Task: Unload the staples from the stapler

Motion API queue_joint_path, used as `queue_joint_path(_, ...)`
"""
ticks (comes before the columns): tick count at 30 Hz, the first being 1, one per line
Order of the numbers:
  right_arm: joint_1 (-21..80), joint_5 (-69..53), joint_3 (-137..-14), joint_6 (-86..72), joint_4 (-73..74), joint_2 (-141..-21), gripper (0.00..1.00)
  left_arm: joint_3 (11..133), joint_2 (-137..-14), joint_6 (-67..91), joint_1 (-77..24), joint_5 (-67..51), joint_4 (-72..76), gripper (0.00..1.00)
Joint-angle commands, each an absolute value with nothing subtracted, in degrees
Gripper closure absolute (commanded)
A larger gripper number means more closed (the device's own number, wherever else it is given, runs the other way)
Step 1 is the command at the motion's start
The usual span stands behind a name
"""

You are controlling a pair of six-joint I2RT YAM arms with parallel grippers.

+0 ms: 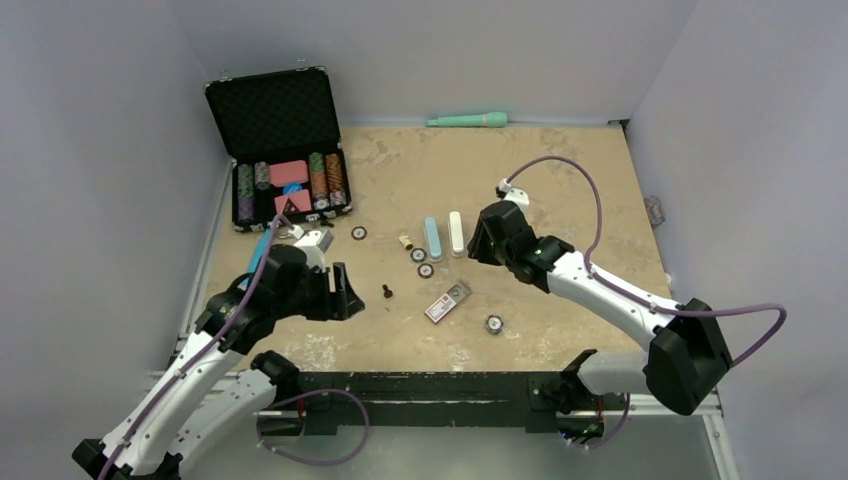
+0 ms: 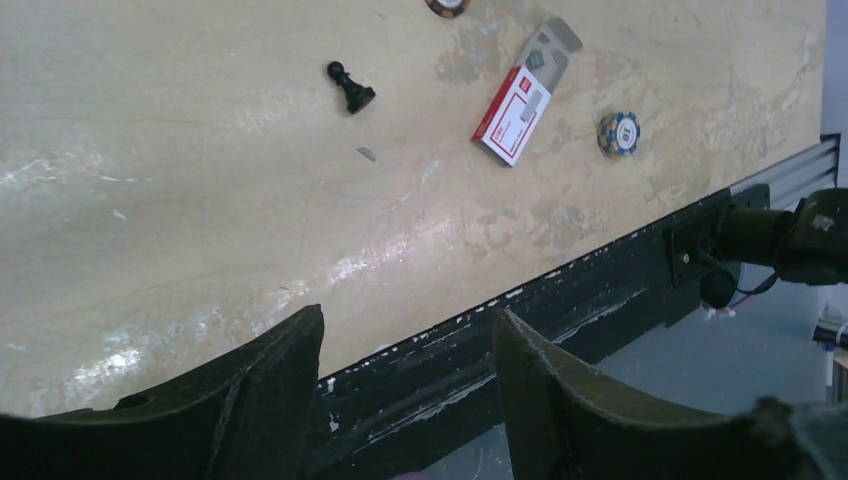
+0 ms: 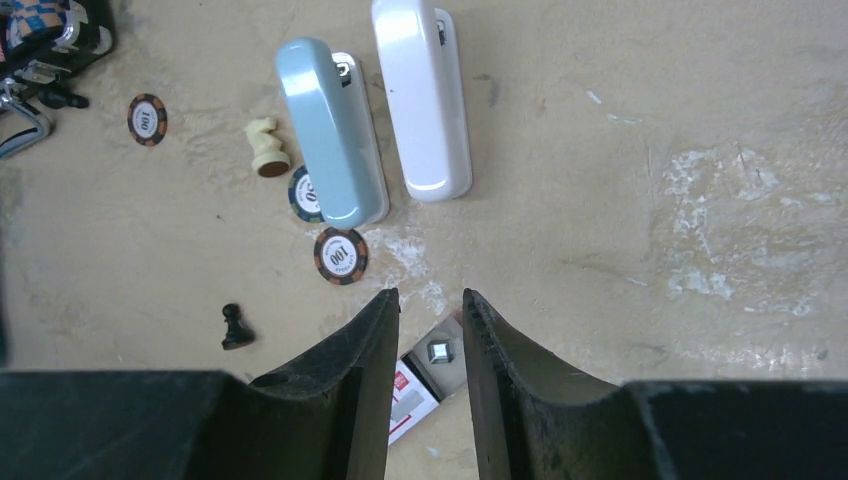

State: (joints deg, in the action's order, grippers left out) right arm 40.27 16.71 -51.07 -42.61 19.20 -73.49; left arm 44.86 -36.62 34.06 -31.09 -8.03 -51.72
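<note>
Two closed staplers, a pale blue stapler [image 3: 333,130] and a white stapler [image 3: 422,95], lie side by side on the surface [image 3: 650,120] just ahead of the right pincer [image 3: 432,300], whose fingers are narrowly parted and empty. Neither looks opened and no loose staples show, so unloading appears not yet begun. The left pincer [image 2: 410,325], well apart, is spread and empty.

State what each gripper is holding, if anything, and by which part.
Nothing is held: the left gripper and the right gripper are both open and empty.
</note>
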Motion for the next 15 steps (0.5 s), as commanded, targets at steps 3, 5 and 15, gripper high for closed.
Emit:
queue_joint_path(3, 36.9, 10.9, -45.1, -43.6, 12.2, -71.9, 0.67, 37.7, -38.1, 40.4, -34.3, -13.8, -40.8, 0.41)
queue_joint_path(5, 35.9, 10.6, -43.6, -44.0, 11.1, -71.9, 0.68, 35.7, -39.0, 41.6, -35.9, -13.9, -38.3, 0.43)
queue_joint_path(15, 34.8, 7.9, -39.3, -45.9, 7.0, -72.9, 0.72, 32.8, -50.5, 45.1, -45.0, -10.8, -27.2, 0.70)
